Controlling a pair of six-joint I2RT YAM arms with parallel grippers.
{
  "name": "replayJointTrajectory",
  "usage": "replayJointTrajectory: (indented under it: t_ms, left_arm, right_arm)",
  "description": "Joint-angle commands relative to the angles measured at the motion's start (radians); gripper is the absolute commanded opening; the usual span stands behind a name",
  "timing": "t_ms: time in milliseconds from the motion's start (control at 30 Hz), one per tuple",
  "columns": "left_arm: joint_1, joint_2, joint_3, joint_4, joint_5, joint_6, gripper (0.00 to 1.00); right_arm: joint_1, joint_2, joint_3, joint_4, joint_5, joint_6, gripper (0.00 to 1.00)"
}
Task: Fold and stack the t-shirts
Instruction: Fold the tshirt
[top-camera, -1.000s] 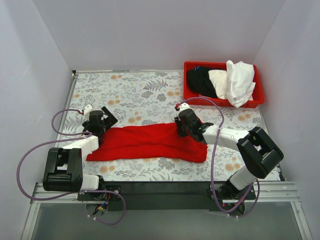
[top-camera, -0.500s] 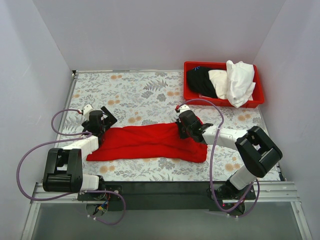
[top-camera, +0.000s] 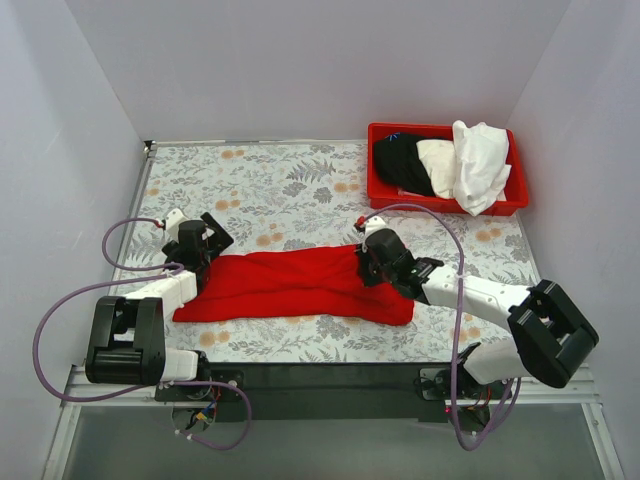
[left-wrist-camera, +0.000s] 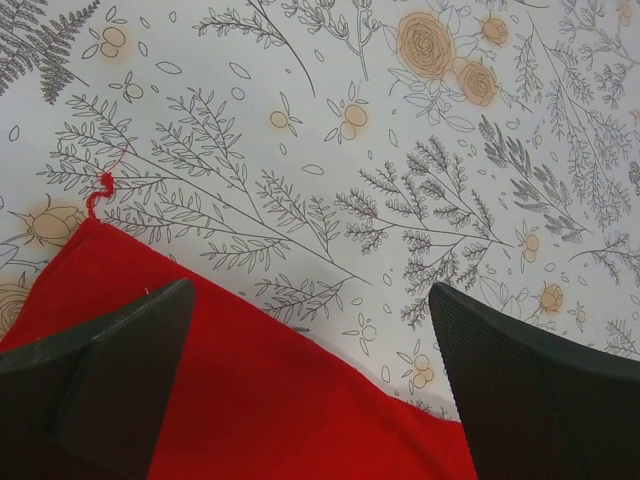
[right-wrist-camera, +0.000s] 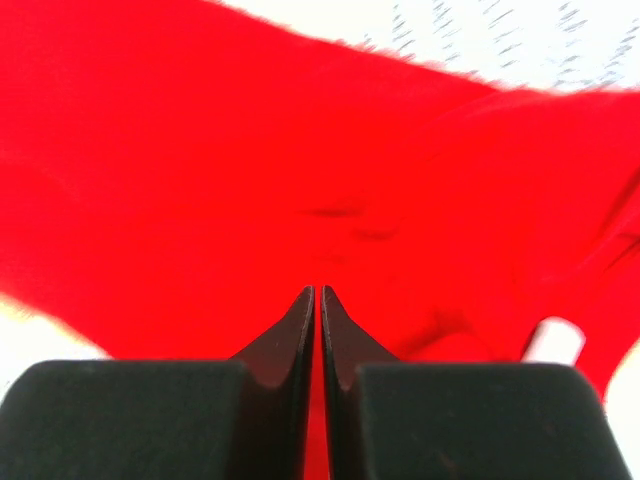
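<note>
The bright red t-shirt (top-camera: 290, 285) lies as a long band across the near part of the table. My left gripper (top-camera: 205, 240) is open at the shirt's left end. In the left wrist view the gripper (left-wrist-camera: 310, 290) has its fingers spread over the shirt's edge (left-wrist-camera: 250, 400). My right gripper (top-camera: 372, 262) hovers just above the shirt's upper right part. In the right wrist view the gripper (right-wrist-camera: 318, 290) is shut, with a thin sliver of red cloth (right-wrist-camera: 200, 150) between the jaws. The white neck label (right-wrist-camera: 553, 340) shows at the right.
A red plastic bin (top-camera: 380, 190) stands at the back right. It holds a black shirt (top-camera: 400, 160), a cream shirt (top-camera: 437, 160) and a white shirt (top-camera: 478, 165) that hangs over the front rim. White walls close in the floral table (top-camera: 280, 180).
My right arm's elbow has swung right and toward the near edge, and its gripper has shifted slightly nearer above the shirt. The left arm has not moved.
</note>
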Motion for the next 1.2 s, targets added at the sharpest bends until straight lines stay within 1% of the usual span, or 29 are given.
replayJointTrajectory:
  t_ms: [0, 167, 300, 367, 400, 433, 500, 533, 567, 633, 733, 867, 933, 1100, 1133, 1167]
  left_arm:
    - [-0.001, -0.006, 0.033, -0.019, -0.042, 0.018, 0.97]
    - [0.001, -0.012, 0.035, -0.026, -0.045, 0.019, 0.98]
    - [0.005, -0.018, 0.035, -0.028, -0.045, 0.024, 0.98]
    - [0.008, -0.018, 0.042, -0.035, -0.066, 0.030, 0.98]
    - [0.013, -0.016, 0.047, -0.049, -0.077, 0.034, 0.98]
    - [0.022, -0.016, 0.051, -0.058, -0.082, 0.036, 0.98]
    - [0.051, -0.019, 0.056, -0.066, -0.059, 0.036, 0.98]
    - [0.051, -0.020, 0.053, -0.065, -0.048, 0.035, 0.98]
    - [0.091, -0.021, 0.048, -0.063, -0.036, 0.034, 0.98]
    - [0.096, -0.015, 0.048, -0.065, -0.042, 0.036, 0.98]
    - [0.113, -0.003, 0.059, -0.088, -0.073, 0.030, 0.98]
    - [0.136, -0.006, 0.053, -0.089, -0.080, 0.028, 0.98]
    - [0.136, -0.006, 0.050, -0.094, -0.090, 0.030, 0.95]
    - [0.136, -0.006, 0.039, -0.109, -0.134, 0.031, 0.83]
    - [0.136, -0.006, 0.038, -0.111, -0.140, 0.031, 0.78]
    - [0.136, -0.004, 0.038, -0.115, -0.145, 0.034, 0.75]
  right_arm:
    - [0.049, -0.050, -0.025, -0.033, -0.023, 0.045, 0.01]
    - [0.142, -0.081, -0.038, -0.059, 0.001, 0.091, 0.01]
    - [0.152, -0.081, -0.048, -0.059, 0.055, 0.105, 0.01]
    - [0.152, -0.081, -0.038, -0.059, 0.055, 0.104, 0.02]
    - [0.150, -0.080, -0.027, -0.060, 0.078, 0.102, 0.06]
    - [0.150, -0.080, -0.022, -0.059, 0.095, 0.100, 0.16]
    - [0.138, -0.067, 0.001, -0.060, 0.130, 0.085, 0.27]
    - [0.109, -0.063, 0.007, -0.056, 0.124, 0.079, 0.34]
    - [0.092, -0.057, 0.013, -0.051, 0.117, 0.065, 0.36]
    - [0.048, -0.038, 0.027, -0.038, 0.091, 0.048, 0.40]
    - [0.011, -0.017, 0.044, -0.019, 0.052, 0.027, 0.42]
    - [0.001, -0.011, 0.045, -0.001, 0.005, 0.019, 0.44]
    - [-0.003, -0.012, 0.041, 0.030, -0.015, 0.016, 0.45]
    - [-0.028, -0.037, 0.009, 0.047, -0.069, 0.004, 0.47]
    - [-0.035, -0.046, 0.001, 0.055, -0.077, 0.005, 0.47]
    - [-0.036, -0.066, -0.016, 0.059, -0.086, 0.007, 0.47]
